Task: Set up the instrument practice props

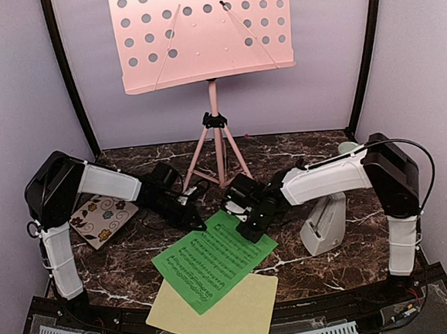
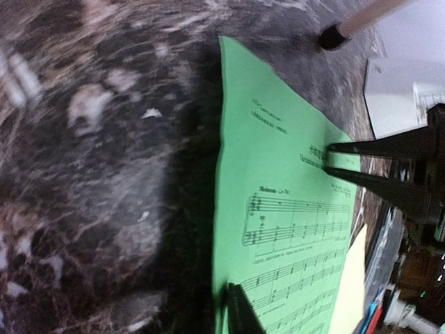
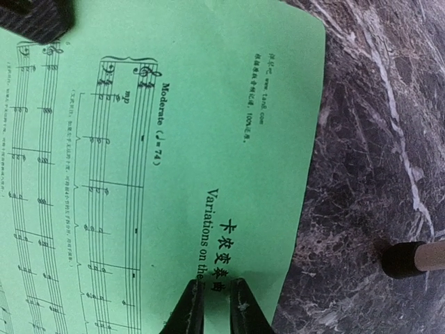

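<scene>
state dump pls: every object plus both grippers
music stand: upright, desk bare
green sheet: flat on table, overlapping pale yellow sheet
pale yellow sheet: flat, partly under green sheet
metronome: upright
floral tile: flat
right gripper: slightly open, tips on green sheet's edge
left gripper: at green sheet's long edge, jaws unclear

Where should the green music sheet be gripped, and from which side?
Probably by the green music sheet's title edge, from the pink music stand's side: it lies flat, so only an edge is pinchable, and its near end overlaps the pale yellow music sheet.
</scene>
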`<act>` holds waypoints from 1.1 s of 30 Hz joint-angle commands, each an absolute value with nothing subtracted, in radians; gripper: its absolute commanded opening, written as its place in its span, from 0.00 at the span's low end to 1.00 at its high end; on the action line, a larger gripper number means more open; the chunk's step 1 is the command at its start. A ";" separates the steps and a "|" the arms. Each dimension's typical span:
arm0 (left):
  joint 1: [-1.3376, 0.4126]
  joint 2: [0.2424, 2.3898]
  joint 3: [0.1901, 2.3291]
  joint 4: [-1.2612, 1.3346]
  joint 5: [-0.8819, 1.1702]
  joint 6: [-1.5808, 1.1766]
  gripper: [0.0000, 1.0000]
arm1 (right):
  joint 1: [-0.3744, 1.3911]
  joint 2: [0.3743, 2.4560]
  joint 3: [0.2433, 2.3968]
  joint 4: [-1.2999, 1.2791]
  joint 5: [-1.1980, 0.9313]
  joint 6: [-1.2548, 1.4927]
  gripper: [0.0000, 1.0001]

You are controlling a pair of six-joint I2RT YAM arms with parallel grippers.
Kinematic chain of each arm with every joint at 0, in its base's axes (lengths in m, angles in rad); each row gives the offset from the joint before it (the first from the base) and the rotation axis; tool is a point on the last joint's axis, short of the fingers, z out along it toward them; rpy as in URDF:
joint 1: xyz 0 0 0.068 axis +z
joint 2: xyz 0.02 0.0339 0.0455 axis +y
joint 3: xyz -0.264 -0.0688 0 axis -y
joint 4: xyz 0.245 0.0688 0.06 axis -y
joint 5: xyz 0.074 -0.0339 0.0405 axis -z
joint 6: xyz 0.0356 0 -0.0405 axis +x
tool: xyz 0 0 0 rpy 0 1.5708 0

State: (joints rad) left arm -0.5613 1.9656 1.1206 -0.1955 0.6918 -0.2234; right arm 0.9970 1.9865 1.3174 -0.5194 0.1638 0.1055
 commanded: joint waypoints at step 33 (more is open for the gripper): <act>-0.585 1.122 0.976 -0.198 0.495 0.144 0.00 | 0.847 1.225 0.878 -0.023 -0.164 0.253 0.91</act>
